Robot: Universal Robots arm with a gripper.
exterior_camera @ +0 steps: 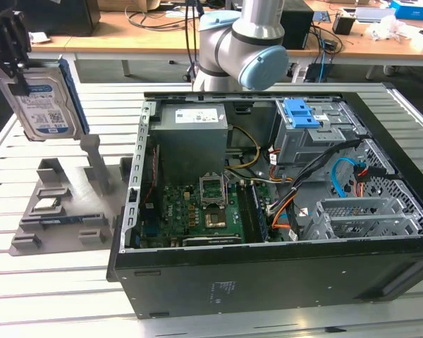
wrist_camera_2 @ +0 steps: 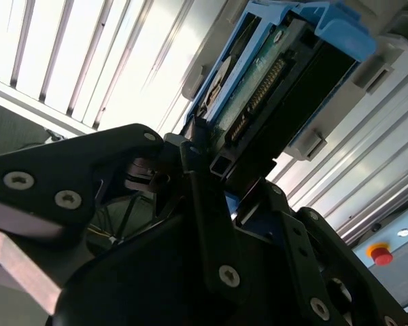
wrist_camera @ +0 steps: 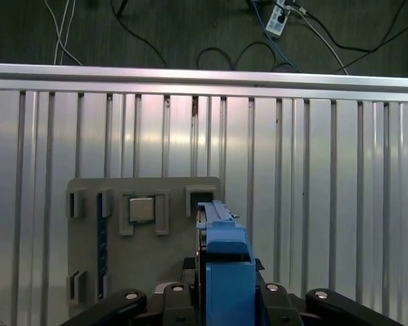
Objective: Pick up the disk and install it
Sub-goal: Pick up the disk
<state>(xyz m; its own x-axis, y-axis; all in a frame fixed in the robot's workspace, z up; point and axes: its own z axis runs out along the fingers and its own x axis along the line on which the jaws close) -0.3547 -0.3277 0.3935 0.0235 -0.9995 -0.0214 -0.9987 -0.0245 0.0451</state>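
In the exterior view my gripper [exterior_camera: 15,62] is shut on the top edge of the disk [exterior_camera: 48,102], holding it upright in the air over the grey fixture [exterior_camera: 56,211], at that view's left and well apart from the open case [exterior_camera: 268,232]. In the second wrist view my fingers [wrist_camera_2: 198,197] are clamped narrowly on the disk's end, and its connector edge and blue frame reach away from me. In the first wrist view the disk sits edge-on between my jaws, above the fixture's edge on the slatted table [wrist_camera: 326,190].
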